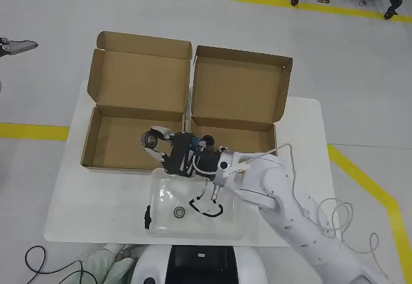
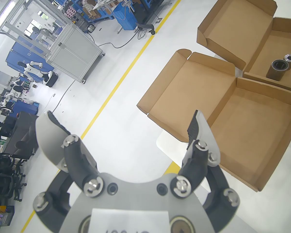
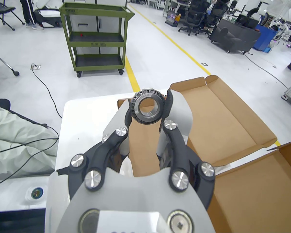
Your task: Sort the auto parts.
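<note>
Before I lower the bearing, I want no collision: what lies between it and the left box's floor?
Nothing; the top view shows bare cardboard in the left box under the bearing.

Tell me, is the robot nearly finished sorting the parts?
About halfway, it seems. Done: a dark tube and a small silver cylinder stand in one cardboard box. In hand: the right gripper has its fingers shut on a metal ring above the other box. Left: a loose ring lies in the clear tray near the robot.
</note>
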Tool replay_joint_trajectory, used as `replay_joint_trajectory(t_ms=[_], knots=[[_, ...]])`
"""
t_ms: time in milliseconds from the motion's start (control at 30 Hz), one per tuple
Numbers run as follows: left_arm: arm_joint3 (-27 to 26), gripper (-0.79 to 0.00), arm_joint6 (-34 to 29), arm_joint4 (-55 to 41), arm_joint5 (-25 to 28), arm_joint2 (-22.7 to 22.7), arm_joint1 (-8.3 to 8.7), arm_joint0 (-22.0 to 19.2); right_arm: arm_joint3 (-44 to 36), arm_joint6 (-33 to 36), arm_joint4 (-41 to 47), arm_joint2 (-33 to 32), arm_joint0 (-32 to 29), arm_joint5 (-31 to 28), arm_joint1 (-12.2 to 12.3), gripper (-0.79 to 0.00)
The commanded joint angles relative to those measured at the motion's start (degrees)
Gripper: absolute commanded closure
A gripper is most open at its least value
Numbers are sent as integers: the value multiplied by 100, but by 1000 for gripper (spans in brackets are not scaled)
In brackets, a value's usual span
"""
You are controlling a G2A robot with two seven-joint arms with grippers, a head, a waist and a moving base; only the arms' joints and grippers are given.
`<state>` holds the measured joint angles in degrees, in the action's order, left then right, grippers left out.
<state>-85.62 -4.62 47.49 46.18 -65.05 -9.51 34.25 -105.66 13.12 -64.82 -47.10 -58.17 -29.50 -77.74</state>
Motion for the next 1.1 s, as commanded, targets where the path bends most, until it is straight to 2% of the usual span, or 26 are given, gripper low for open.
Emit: replay_joint_trajectory(t_ms=[0, 100, 233, 533, 1067], knots=[[0, -785, 0, 0, 0, 0, 0, 0, 51, -411, 227, -95, -62, -210, 8, 0], [0, -785, 0, 0, 0, 0, 0, 0, 162, -985, 521, -285, -179, -606, 36, 0], [0, -785, 0, 0, 0, 0, 0, 0, 183, -1359, 597, -500, -294, -987, 82, 0], [0, -785, 0, 0, 0, 0, 0, 0, -258, -1921, 302, -1080, -818, -1072, 204, 0], [0, -785, 0, 0, 0, 0, 0, 0, -779, -2866, 217, -2000, -1706, -1608, 394, 0]])
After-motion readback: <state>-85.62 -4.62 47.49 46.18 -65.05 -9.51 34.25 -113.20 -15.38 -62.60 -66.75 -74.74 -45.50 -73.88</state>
